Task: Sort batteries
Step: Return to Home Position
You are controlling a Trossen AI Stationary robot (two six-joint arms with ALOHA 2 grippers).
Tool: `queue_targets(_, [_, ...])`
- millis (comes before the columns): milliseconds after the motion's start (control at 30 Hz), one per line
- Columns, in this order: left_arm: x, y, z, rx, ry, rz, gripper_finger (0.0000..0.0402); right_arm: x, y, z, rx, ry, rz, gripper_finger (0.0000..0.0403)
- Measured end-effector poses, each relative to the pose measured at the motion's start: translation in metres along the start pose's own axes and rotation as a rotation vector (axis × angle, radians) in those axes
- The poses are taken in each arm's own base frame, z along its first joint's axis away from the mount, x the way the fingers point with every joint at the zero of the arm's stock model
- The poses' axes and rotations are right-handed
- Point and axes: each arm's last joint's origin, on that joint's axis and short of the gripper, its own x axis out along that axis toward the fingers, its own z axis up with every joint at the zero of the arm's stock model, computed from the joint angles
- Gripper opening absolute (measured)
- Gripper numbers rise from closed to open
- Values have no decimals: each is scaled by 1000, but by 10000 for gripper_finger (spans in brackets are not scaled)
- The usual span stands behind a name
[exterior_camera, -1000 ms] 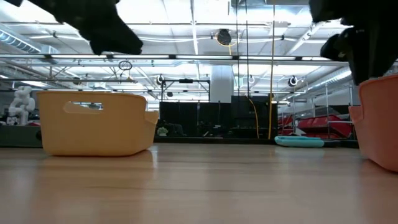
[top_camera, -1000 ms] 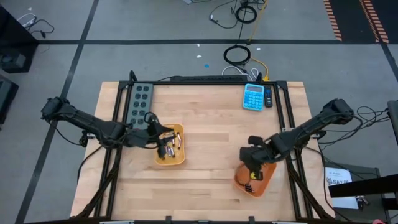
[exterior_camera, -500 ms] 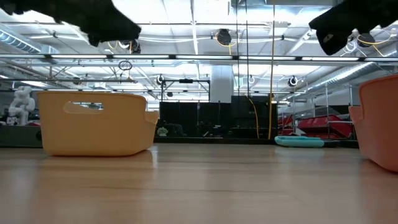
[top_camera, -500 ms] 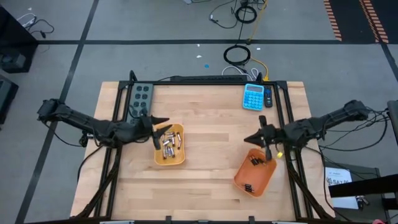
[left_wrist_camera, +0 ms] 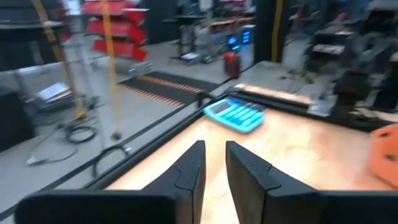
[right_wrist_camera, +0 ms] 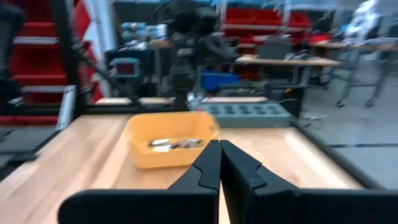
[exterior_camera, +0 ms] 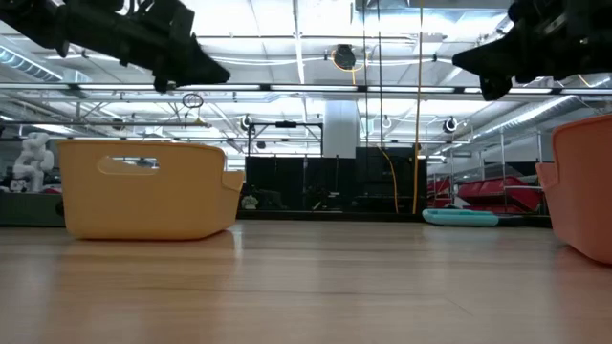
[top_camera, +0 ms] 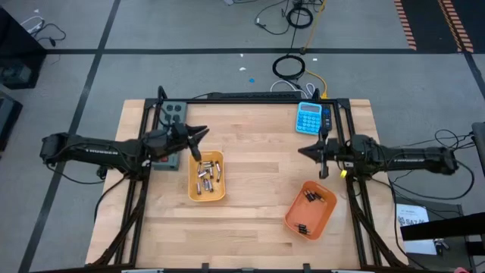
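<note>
Over the wooden worktop (top_camera: 250, 197) both arms reach in level from the sides, well above the bins. The left tool (top_camera: 200, 144) hangs just past the far edge of the yellow bin (top_camera: 192, 182), close to the grey button box (top_camera: 171, 112). Its fingers (left_wrist_camera: 189, 171) stand a little apart and hold nothing. From its own wrist camera they point across the boards toward the blue calculator (left_wrist_camera: 233, 113).

The right tool (top_camera: 312, 152) sits near the worktop's right edge, between the blue calculator (top_camera: 309, 117) and the orange bin (top_camera: 322, 216), clear of both. Its fingers (right_wrist_camera: 208, 168) are drawn together almost to touching, with nothing gripped, and they face the yellow bin (right_wrist_camera: 171, 155) across the worktop.

The batteries lie sorted in the two bins. The silvery batteries (top_camera: 206, 176) are heaped loosely in the middle of the yellow bin, and they also show as a pale cluster (right_wrist_camera: 174, 144) in the right wrist view. The dark batteries (top_camera: 314, 197) lie in the orange bin, a few near its far end and a few more near its front corner.

From worktop height only the bin walls show, yellow (exterior_camera: 143, 186) at one side and orange (exterior_camera: 583, 182) at the other. The two tools appear dark against the ceiling lights, higher than both rims.
</note>
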Motion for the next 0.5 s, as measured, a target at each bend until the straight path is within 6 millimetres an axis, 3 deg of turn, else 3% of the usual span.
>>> queue_targets(300, [-27,5,5,-77,-16,35,34,-18,-17,-8,8,-75,-74,0])
queue_targets(500, [-41,4,-27,-139,-37,-9,13,-26,-20,-13,1,-121,-112,0])
